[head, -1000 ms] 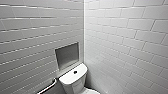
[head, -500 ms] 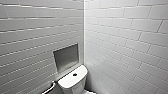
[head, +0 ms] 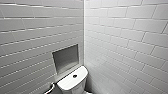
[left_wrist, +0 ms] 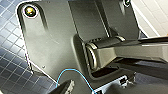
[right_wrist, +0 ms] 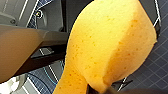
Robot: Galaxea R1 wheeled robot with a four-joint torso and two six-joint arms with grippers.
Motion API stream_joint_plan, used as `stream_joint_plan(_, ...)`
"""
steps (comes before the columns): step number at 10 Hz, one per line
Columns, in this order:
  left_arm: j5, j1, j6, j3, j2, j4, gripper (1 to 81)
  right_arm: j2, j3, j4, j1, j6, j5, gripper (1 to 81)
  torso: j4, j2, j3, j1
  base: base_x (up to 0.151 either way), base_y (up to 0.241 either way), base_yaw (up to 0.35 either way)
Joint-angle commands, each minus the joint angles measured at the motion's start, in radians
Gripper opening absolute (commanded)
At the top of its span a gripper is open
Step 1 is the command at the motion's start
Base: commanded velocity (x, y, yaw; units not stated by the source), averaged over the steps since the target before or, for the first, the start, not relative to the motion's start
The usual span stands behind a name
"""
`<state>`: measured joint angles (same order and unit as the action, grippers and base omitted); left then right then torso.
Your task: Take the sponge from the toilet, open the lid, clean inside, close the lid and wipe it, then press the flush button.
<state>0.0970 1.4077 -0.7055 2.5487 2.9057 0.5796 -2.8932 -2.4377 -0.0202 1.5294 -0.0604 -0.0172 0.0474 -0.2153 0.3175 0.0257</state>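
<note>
Meeting in a corner, two walls of white tiles take up the head view, glossy and banded with grey grout. Down at the foot of that corner stands the toilet. Its boxy white tank is set against the left-hand wall, right below a recessed grey niche. Over on the right wrist camera, there's the sponge, orange and pitted. It looms large and is off the toilet, hanging above a floor of small dark blue tiles. The right gripper is pinching it at its narrow waist, dark fingertips just peeking out beneath the foam. Back on the tank, a curved metal rail shows beside its left edge. Smallest of all, the round flush button sits near the middle of the tank's top.
</note>
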Motion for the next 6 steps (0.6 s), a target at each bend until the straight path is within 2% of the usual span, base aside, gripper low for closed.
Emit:
stream_joint_plan(1,0.081,-0.042,-0.005,-0.007,-0.009,0.009,81.1,0.006,0.008,0.009,-0.028,0.004,0.068,1.0,0.0,0.0,0.0,0.0,0.0,0.0,0.0)
stream_joint_plan(4,0.087,-0.043,-0.005,-0.025,-0.031,0.013,81.1,0.03,0.052,0.008,-0.025,0.004,0.068,1.0,0.0,0.0,0.0,0.0,0.0,0.0,0.0)
stream_joint_plan(6,0.087,-0.052,-0.002,-0.108,-0.092,0.014,81.1,0.101,0.166,0.006,-0.028,0.001,0.066,1.0,0.0,0.0,0.0,0.0,0.0,0.0,0.0)
